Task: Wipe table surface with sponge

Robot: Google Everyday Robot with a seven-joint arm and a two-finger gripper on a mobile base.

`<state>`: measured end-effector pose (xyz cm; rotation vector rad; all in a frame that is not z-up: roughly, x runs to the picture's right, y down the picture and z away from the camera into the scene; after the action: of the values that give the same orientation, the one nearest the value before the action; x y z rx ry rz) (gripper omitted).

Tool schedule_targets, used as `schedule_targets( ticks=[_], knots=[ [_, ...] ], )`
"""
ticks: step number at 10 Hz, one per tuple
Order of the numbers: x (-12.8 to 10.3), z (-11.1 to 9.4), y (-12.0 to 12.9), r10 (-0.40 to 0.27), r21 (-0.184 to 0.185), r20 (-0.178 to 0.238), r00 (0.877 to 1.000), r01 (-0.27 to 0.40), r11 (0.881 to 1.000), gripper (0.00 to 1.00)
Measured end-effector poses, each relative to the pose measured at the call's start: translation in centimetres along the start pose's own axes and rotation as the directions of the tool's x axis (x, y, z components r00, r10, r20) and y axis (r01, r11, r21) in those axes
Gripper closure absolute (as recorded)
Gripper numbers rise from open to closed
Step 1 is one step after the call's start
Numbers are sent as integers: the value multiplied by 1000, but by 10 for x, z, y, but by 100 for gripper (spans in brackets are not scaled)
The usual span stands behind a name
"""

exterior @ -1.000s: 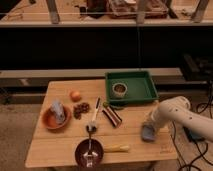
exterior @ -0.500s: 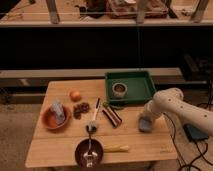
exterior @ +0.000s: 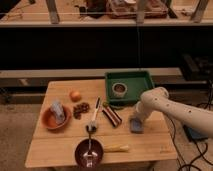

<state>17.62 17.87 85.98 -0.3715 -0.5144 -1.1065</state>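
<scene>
At the right of the frame the white arm is reaching in over the bench [exterior: 60, 145], its gripper [exterior: 137, 119] pointing down with the fingers closed on the sponge [exterior: 135, 124], which is pressing flat against the wood right of centre. Just above, the green tray [exterior: 131, 79] is holding a small cup [exterior: 120, 90]. A dark bar [exterior: 112, 116] is lying left of the sponge. Toward the left, an orange bowl [exterior: 48, 120] is carrying a pale blue-grey lump [exterior: 58, 113]. At bottom centre, a dark bowl [exterior: 89, 152] is holding a spoon [exterior: 89, 148].

Green tray [exterior: 131, 80], small cup [exterior: 119, 89], bowls [exterior: 54, 118]
</scene>
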Motion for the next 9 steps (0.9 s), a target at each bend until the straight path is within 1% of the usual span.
schedule_targets(
  ticks=[2, 3, 4, 5, 6, 7, 9],
  knots=[
    [-18, 0, -4, -42, -14, 20, 999, 43, 999, 100],
    [-23, -2, -3, -49, -19, 23, 999, 49, 999, 100],
    [-29, -7, 4, -47, -30, 20, 999, 48, 998, 100],
    [-37, -16, 18, -35, -43, 14, 999, 36, 998, 100],
    [-41, -21, 27, -25, -50, 10, 1000, 25, 998, 100],
    [-45, -26, 36, -10, -52, 10, 1000, 11, 999, 100],
    [-45, -34, 70, 40, -47, 11, 999, -40, 998, 100]
  ],
)
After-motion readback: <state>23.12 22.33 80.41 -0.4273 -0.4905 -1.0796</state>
